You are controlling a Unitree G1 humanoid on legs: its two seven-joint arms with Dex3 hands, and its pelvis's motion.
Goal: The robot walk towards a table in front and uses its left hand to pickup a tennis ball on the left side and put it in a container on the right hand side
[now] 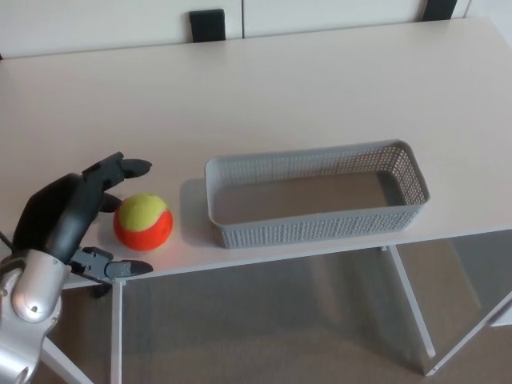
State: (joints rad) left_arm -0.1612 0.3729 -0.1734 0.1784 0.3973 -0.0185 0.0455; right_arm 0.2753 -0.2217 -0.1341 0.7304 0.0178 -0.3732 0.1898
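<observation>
Looking down, you have the left hand at the table's near left edge. It is spread wide and holds nothing: its fingers reach past the far side of the tennis ball and its thumb lies on the near side. The yellow-and-orange ball rests on the table just beside the palm. Just to the ball's right stands the grey mesh container, with its left end wall between ball and basin. A black shape sits beyond the far edge.

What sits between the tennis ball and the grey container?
Nothing: in the head view, only a bare strip of white tabletop separates the tennis ball from the container.
</observation>
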